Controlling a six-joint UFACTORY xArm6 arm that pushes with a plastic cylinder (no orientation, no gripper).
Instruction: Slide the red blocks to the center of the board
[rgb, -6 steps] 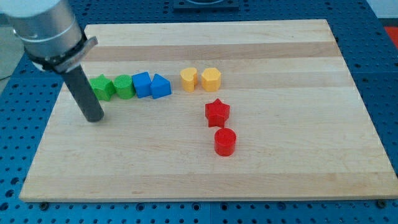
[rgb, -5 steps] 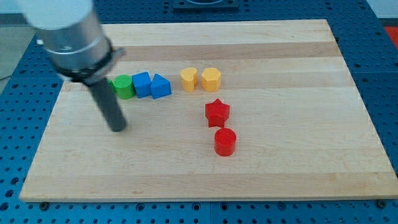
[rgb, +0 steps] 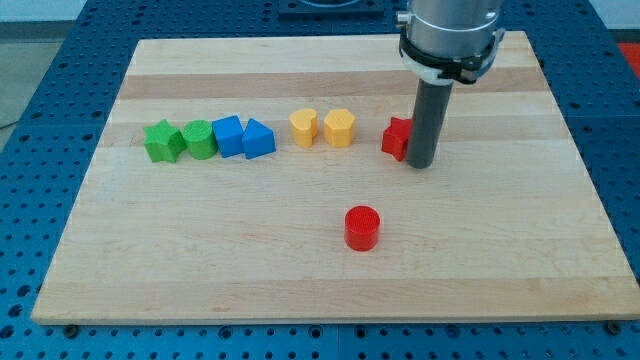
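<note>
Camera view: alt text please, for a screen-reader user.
My tip sits at the right side of a red block right of a row of green, blue and yellow blocks on a wooden board. A red cylinder stands alone nearer the view's bottom.

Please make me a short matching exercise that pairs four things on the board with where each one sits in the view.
Things:
1. green star block
2. red cylinder
3. red star block
4. my tip

Places:
A. alone, below the row of blocks
B. the view's left end of the row
C. at the red star block's right side
D. right of the yellow blocks, partly behind the rod

Pairs: 1-B, 2-A, 3-D, 4-C
</note>
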